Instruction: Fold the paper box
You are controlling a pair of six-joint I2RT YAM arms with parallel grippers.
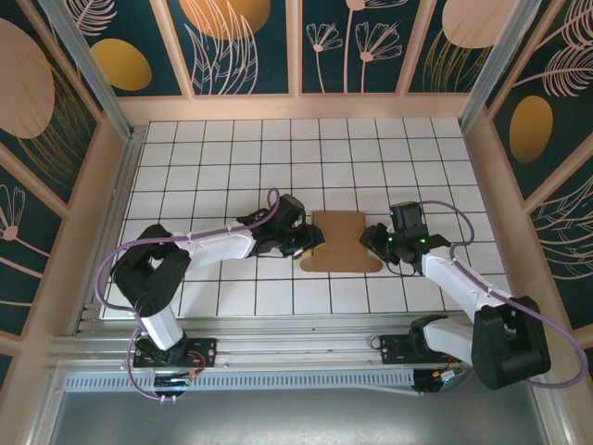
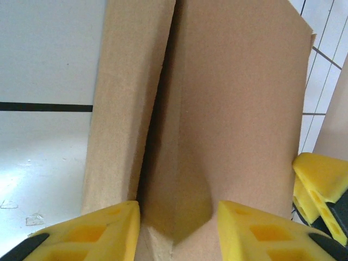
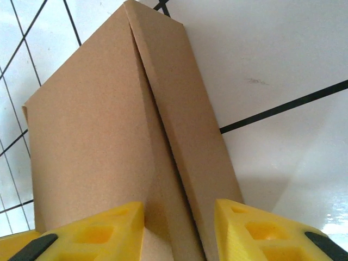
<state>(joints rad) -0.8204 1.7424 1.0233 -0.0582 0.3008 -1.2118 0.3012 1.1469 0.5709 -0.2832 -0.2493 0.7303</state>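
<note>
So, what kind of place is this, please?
Probably a robot test cell, not a home: a white gridded table closed in by metal frame posts and patterned wall panels, with a left arm and right arm bolted at its near edge.

Plain brown corrugated paper box [image 1: 340, 239], unprinted and part-folded, lies near the centre of the table [image 1: 185, 148], long axis 12-to-6 o'clock. Its 6 o'clock end flares toward 3 and 9. Narrow side flaps are creased up along both long edges.
</note>
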